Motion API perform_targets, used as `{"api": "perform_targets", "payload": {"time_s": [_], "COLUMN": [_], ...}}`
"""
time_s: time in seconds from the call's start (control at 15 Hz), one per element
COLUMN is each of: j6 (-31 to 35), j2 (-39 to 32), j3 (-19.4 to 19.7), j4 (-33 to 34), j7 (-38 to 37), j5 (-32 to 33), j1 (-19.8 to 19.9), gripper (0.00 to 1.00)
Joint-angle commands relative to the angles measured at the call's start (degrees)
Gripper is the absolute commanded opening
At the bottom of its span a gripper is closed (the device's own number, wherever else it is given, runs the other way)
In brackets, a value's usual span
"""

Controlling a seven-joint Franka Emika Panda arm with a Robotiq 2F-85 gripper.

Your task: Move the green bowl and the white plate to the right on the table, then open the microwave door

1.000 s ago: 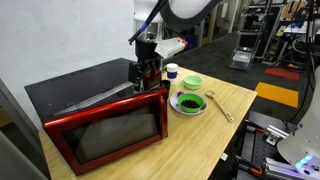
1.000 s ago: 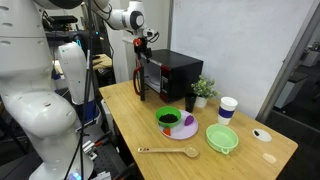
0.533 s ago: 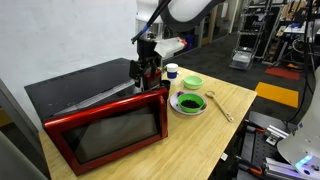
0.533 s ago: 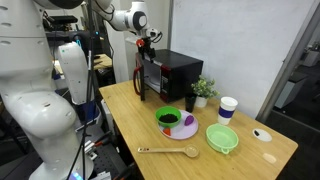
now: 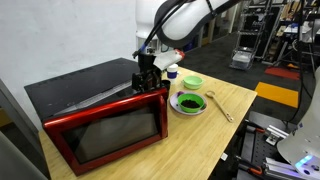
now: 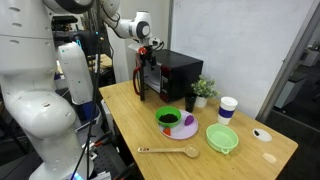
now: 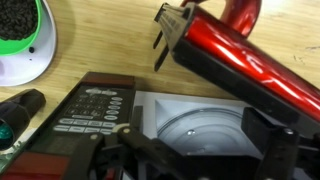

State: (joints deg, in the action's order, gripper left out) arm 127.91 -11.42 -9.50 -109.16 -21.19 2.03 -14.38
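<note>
The wrist view shows the fingertips, and the black tool [image 7: 195,160] reads as spread wide. One dark finger [image 7: 120,152] sits low on one side and its mate low on the other, with nothing clasped between them. Only the microwave cavity with its glass turntable [image 7: 200,125] shows in the gap, so the tool is empty as far as I can see.

In both exterior views the tool [image 5: 148,72] [image 6: 143,62] sits at the top free corner of the glossy red-framed microwave door [image 5: 105,130]. Can't tell from these angles whether it touches the door edge.

The door is ajar. In the wrist view its red top edge runs diagonally away from the cavity, with the latch hooks [image 7: 165,38] exposed at the end. The dark keypad panel [image 7: 90,110] lies beside the opening.

The round shallow white plate [image 5: 190,103] [image 6: 172,120], holding a bright green bowl of dark grains, lies on the light wooden bench [image 5: 238,95] near the door's free end. Its rim also shows in the top corner of the wrist view.

The small, round, pale green bowl [image 5: 192,83] [image 6: 222,138] is just beside the plate, on the side away from the microwave. A wooden spoon [image 6: 168,151] lies near both, along the bench edge.
</note>
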Motion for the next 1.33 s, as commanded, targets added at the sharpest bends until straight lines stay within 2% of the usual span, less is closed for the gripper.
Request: {"api": "perform_targets", "payload": {"time_s": [0.0, 0.47, 1.07, 1.27], "j6": [-1.94, -3.23, -2.56, -2.50], "j2": [0.21, 2.11, 1.94, 1.78], "j3": [-1.66, -4.30, -9.56, -10.25], "j4": [0.11, -0.19, -1.72, -2.11], "j7": [3.05, 6.78, 16.51, 17.66], "j5": [-3.37, -8.98, -20.62, -21.65], "j1": [-0.40, -1.19, -3.20, -3.94], "gripper": [1.00, 1.00, 1.00, 1.00]}}
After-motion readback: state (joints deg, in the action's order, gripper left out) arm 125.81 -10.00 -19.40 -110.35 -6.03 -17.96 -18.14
